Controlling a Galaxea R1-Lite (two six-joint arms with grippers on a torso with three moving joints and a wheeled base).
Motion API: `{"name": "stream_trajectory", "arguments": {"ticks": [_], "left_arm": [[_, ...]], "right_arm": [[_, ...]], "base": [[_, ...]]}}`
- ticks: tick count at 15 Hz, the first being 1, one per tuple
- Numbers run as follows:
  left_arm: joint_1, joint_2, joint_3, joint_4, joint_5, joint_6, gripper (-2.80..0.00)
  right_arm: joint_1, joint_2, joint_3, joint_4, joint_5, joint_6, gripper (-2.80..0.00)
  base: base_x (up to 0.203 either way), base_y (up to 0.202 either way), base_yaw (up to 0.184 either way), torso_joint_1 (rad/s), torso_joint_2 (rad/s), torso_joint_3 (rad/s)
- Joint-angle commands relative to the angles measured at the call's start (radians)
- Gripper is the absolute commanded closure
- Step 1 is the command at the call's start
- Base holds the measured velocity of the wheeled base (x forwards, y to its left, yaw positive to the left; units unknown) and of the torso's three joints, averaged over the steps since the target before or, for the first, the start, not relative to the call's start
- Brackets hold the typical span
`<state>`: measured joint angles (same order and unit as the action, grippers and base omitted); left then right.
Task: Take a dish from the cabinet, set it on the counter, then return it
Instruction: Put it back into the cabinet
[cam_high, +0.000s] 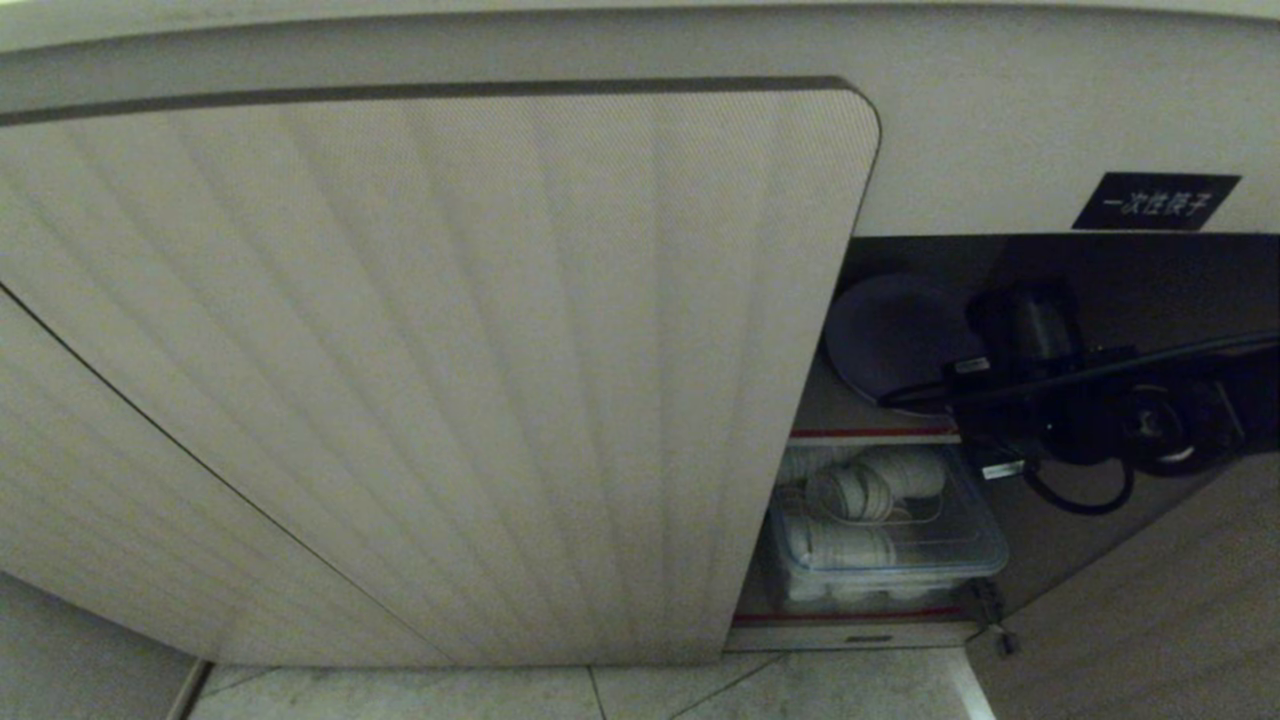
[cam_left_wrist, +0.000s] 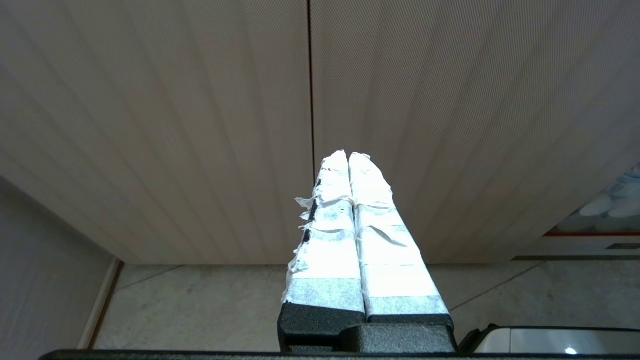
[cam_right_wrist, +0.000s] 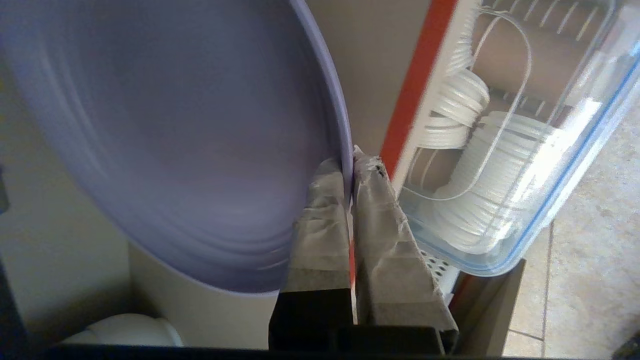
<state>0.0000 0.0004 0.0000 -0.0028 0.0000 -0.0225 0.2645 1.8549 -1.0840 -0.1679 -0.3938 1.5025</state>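
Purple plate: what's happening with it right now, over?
Right gripper shut on the plate rim, inside the cabinet. Left gripper shut, empty, parked by the ribbed door. Nothing blocking.

Your way into the cabinet is only the right-hand gap; the ribbed door blocks the left.

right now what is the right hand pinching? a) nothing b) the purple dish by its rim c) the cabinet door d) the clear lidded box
b: in the right wrist view the right hand is shut on the rim of the purple dish, with the clear box beside it untouched.
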Motion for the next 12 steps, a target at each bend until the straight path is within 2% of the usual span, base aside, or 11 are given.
{"name": "stream_trajectory", "arguments": {"ticks": [1,12], "left_arm": [[0.000,0.000,0.000,0.000,0.000,0.000,0.00],[0.000,0.000,0.000,0.000,0.000,0.000,0.00]], "right_arm": [[0.000,0.005,-0.005,-0.001,-0.002,0.009,0.00],[-0.001,0.032,-0.024,-0.004,-0.010,0.009,0.00]], "base": [[0.000,0.000,0.000,0.000,0.00,0.000],[0.000,0.000,0.000,0.000,0.00,0.000]]}}
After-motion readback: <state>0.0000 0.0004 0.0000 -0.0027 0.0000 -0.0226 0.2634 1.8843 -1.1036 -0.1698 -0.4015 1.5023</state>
